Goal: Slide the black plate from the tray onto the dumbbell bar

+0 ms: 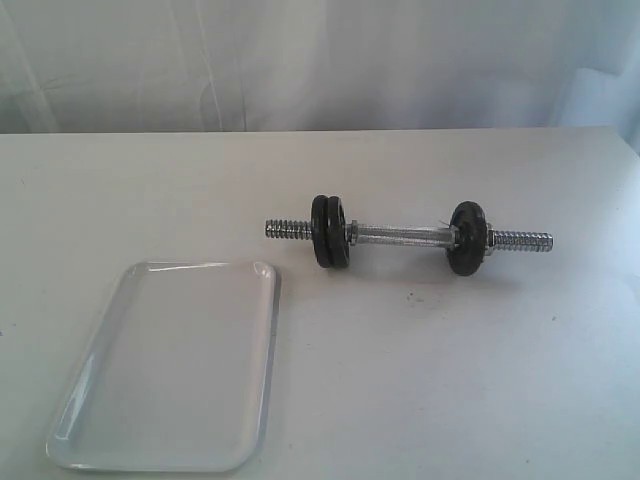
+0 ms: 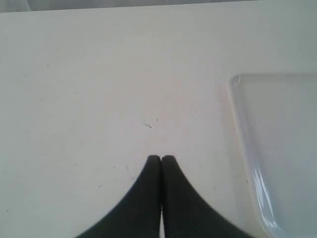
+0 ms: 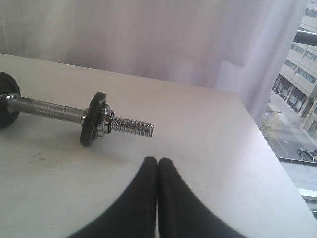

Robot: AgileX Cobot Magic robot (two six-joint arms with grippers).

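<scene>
The chrome dumbbell bar (image 1: 400,235) lies on the white table behind the tray. Two black plates (image 1: 330,231) sit side by side near its left threaded end and a third black plate (image 1: 466,238) near its right end. The white tray (image 1: 170,365) at the front left shows only its bare floor. My left gripper (image 2: 161,158) is shut on nothing above the table, with the tray (image 2: 282,148) beside it. My right gripper (image 3: 157,161) is also shut on nothing, a short way from the bar's threaded end (image 3: 131,127) and the single plate (image 3: 93,119). Neither gripper shows in the exterior view.
A white curtain hangs behind the table's far edge (image 1: 320,130). In the right wrist view the table's side edge (image 3: 277,163) drops off towards a window with buildings outside.
</scene>
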